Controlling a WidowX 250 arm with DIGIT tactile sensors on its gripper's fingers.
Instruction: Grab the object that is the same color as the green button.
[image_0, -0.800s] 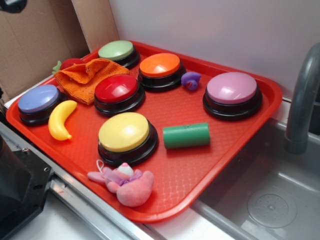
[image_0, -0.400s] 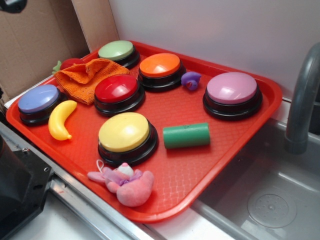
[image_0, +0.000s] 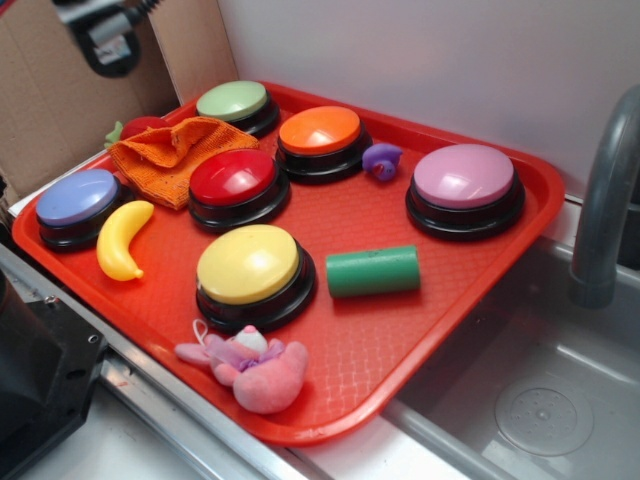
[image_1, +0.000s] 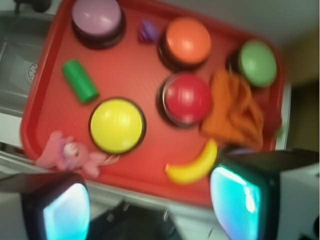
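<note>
The green cylinder lies on its side on the red tray, right of the yellow button. The green button stands at the tray's back left corner. My gripper hangs high above the tray's left edge, and the exterior view catches only a bit of it at the top left. Its fingers stand wide apart with nothing between them, far from the cylinder.
On the tray also stand red, orange, pink and blue buttons, with a yellow banana, an orange cloth, a purple toy and a pink plush. A sink and faucet lie right.
The gripper has come into the exterior view at the top left, lower than before. Nothing on the tray has moved.
</note>
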